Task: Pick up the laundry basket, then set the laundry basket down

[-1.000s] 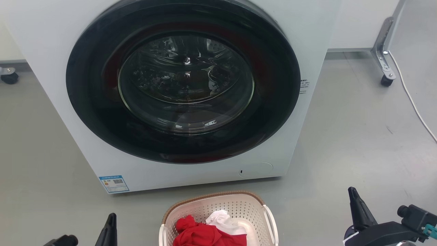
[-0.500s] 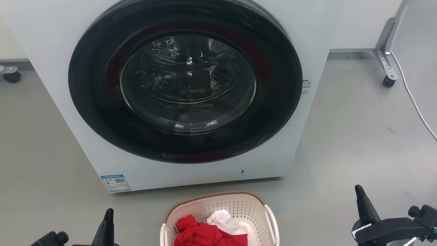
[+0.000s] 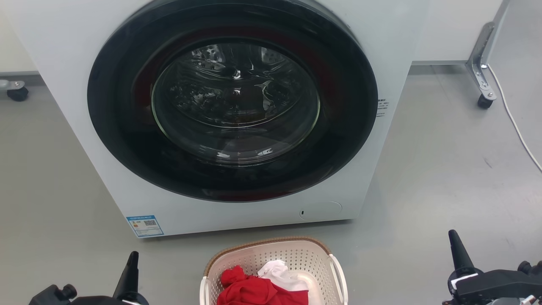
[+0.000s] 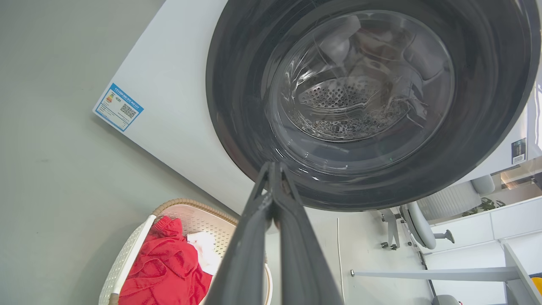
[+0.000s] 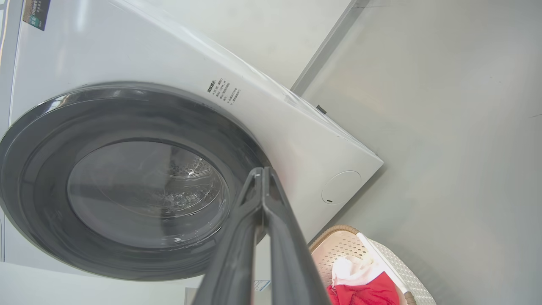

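Head view: the laundry basket sits between the left gripper and the right gripper, touching neither, probably on the floor, though its base is cut off. Left wrist view: fingers clenched on nothing, basket low to their left. Right wrist view: clenched empty too, basket low to the right, washing machine beyond

The smooth grey floor holds a big white washing machine with a round dark glass door. Just in front of it stands a cream plastic laundry basket with little holes, a brown woven-look rim and white handles. Far off on the right, a small black wheel under a metal leg sits near a thin white cord, and a second black wheel sits far off on the left.
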Tool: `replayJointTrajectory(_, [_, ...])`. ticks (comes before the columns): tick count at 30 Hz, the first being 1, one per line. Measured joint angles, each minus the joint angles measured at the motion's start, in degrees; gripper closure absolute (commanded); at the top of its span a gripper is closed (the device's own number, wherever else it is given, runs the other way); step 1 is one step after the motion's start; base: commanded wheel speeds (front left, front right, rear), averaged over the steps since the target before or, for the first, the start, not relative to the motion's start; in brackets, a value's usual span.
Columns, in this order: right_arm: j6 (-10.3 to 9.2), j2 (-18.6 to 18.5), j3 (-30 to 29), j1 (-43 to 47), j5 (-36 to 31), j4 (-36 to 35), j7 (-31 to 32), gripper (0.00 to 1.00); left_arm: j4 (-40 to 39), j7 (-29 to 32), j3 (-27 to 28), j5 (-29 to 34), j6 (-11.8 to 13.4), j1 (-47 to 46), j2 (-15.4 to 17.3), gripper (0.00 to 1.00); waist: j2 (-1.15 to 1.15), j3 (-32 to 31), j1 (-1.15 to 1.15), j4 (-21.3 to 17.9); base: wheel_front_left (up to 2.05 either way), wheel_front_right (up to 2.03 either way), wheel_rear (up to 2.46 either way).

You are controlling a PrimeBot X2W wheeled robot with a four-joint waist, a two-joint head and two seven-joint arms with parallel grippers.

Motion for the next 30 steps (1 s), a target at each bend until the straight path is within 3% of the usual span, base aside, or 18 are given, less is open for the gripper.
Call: replayJointTrajectory(30, [4.45, 4.3, -9.8, -1.2, 18.8, 2.7, 5.5, 1.00, 4.2, 4.1, 5.4, -21.1, -4.1, -4.1, -2.7, 1.00, 0.00, 0.1, 0.00, 0.8, 0.00, 0.00, 0.00])
